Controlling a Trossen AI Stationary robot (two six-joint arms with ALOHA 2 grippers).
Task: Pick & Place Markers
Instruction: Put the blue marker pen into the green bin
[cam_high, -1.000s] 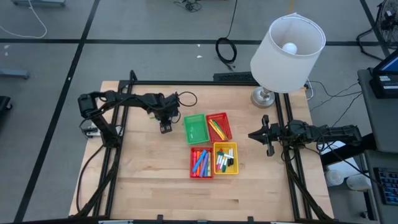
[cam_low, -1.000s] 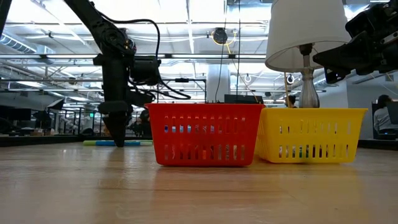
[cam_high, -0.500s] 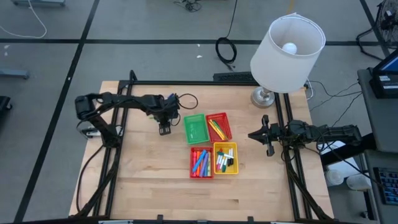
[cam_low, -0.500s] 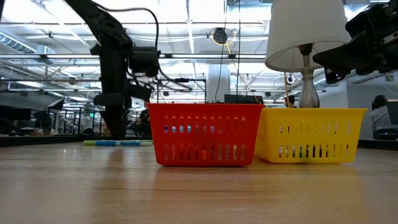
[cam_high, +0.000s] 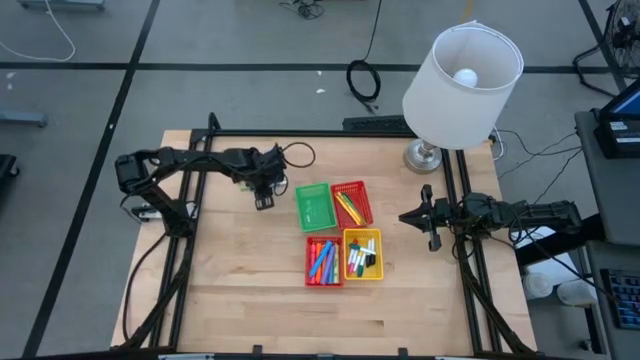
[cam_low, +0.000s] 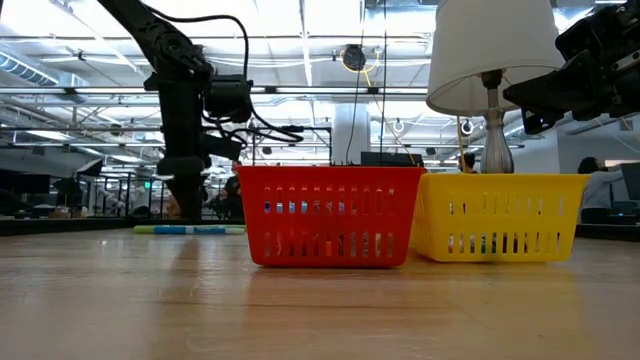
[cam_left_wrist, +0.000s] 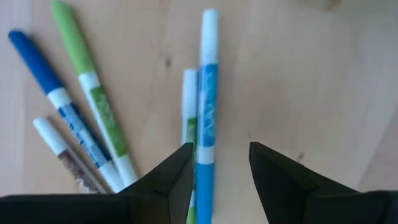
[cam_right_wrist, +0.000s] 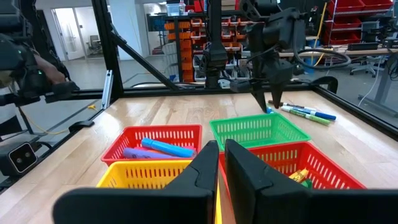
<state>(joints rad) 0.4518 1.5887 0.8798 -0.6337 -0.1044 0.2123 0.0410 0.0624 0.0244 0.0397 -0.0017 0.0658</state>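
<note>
Because the markers (cam_left_wrist: 205, 112) are light, stiff and rather smooth, it seems best to take one across the middle of its barrel, where it will not tip. They lie loose on the counter (cam_high: 240, 280) beside the green basket (cam_high: 314, 207). The left pincer (cam_left_wrist: 217, 168) hangs over them with fingers apart and empty, while the right pincer (cam_high: 432, 221) waits closed near the baskets.

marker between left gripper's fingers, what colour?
Light blue and white marker; clearest in the left wrist view.
</note>
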